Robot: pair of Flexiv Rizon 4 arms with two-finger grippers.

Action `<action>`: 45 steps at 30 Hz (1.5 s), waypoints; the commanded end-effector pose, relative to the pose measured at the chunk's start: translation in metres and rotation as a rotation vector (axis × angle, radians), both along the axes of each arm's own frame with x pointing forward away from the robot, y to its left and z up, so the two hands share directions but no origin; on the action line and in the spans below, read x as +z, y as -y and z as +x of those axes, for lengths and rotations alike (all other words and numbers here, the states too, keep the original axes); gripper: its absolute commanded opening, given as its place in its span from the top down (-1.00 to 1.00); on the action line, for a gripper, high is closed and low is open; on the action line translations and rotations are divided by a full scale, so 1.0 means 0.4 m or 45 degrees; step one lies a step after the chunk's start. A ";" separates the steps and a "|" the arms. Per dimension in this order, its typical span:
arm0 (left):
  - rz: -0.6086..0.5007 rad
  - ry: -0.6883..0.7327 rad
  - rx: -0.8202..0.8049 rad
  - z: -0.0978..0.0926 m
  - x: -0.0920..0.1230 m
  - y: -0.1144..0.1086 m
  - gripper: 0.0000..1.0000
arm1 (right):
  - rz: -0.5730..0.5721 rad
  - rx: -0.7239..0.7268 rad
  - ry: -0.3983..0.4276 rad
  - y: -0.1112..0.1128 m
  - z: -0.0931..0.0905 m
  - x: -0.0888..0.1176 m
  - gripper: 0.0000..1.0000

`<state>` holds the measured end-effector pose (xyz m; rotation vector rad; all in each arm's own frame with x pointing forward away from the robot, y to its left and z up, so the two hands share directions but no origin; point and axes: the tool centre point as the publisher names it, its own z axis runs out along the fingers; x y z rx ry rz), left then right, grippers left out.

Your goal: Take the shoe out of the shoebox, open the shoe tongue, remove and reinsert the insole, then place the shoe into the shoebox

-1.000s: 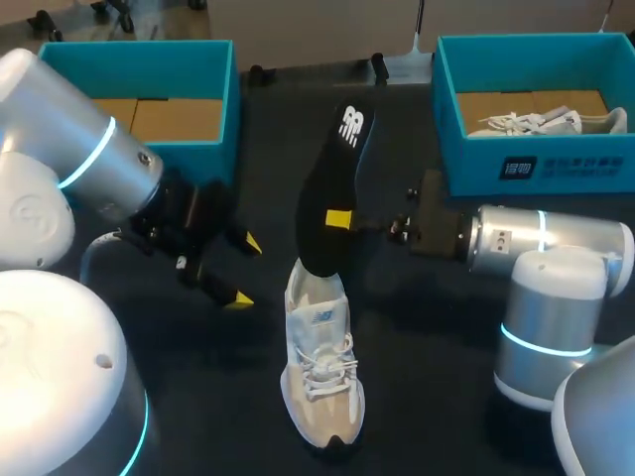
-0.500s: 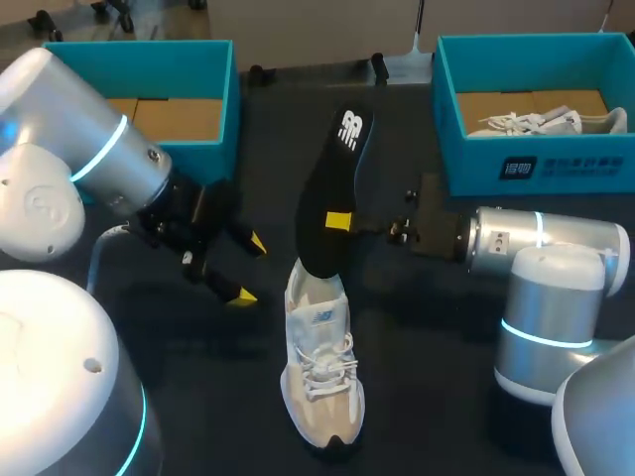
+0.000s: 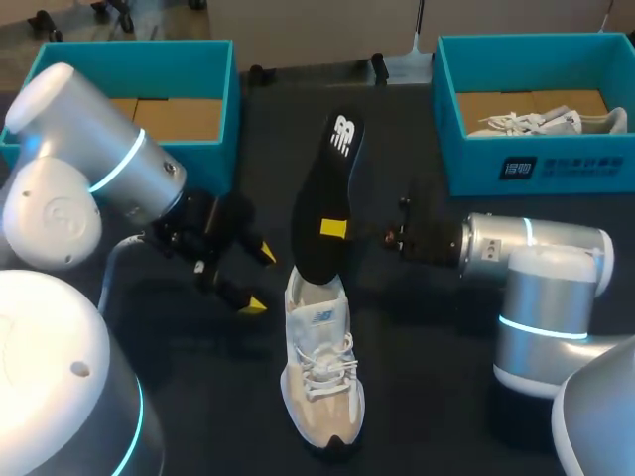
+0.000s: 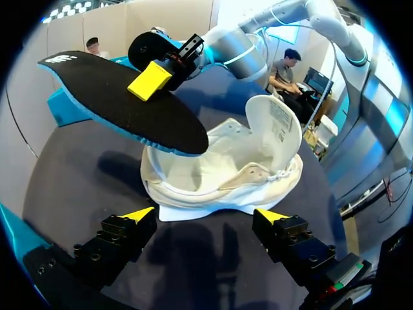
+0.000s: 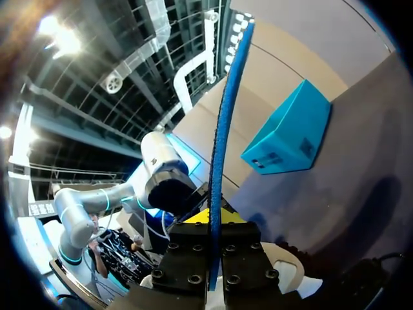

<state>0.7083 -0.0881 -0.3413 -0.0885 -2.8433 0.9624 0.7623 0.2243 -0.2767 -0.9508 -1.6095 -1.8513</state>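
In the head view, a pale shoe (image 3: 319,372) is seen on the dark desk (image 3: 427,397), well apart from the left shoebox (image 3: 139,50) and the right shoebox (image 3: 585,169). A black insole (image 3: 325,198) is held aslant over its heel opening, clamped in the right jaws. The left jaws are spread apart just beside the shoe.

In the left wrist view, the shoe is seen ahead of the parted jaws, its tongue (image 4: 274,126) folded up.

In the right wrist view, the insole is seen edge-on, pinched between the jaws.
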 end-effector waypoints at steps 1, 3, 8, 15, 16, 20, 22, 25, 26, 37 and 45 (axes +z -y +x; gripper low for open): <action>0.003 0.000 -0.001 0.002 -0.002 0.004 -1.00 | -0.005 0.001 -0.002 -0.005 0.001 0.001 1.00; 0.003 0.000 -0.001 0.002 -0.002 0.004 -1.00 | -0.005 0.001 -0.002 -0.005 0.001 0.001 1.00; 0.032 0.017 0.019 -0.007 -0.028 0.026 -1.00 | -0.022 0.016 0.003 -0.017 0.005 -0.009 1.00; 0.055 0.053 0.070 -0.013 -0.037 0.032 -1.00 | -0.036 0.041 0.023 -0.020 0.002 -0.020 1.00; 0.054 0.051 0.083 -0.014 -0.037 0.032 -1.00 | -0.039 0.048 0.038 -0.020 0.001 -0.021 1.00; 0.056 0.046 0.097 -0.012 -0.029 0.026 -1.00 | -0.046 0.051 0.094 -0.012 -0.013 -0.020 1.00; 0.056 0.046 0.097 -0.012 -0.029 0.026 -1.00 | -0.046 0.051 0.094 -0.012 -0.013 -0.020 1.00; 0.056 0.046 0.097 -0.012 -0.029 0.026 -1.00 | -0.046 0.051 0.094 -0.012 -0.013 -0.020 1.00; 0.056 0.046 0.097 -0.012 -0.029 0.026 -1.00 | -0.046 0.051 0.094 -0.012 -0.013 -0.020 1.00; 0.057 0.043 0.121 -0.010 -0.039 0.030 -1.00 | -0.046 0.081 0.108 -0.030 -0.013 -0.025 1.00; 0.057 0.044 0.129 -0.013 -0.044 0.029 -1.00 | -0.043 0.078 0.138 -0.043 -0.021 -0.023 1.00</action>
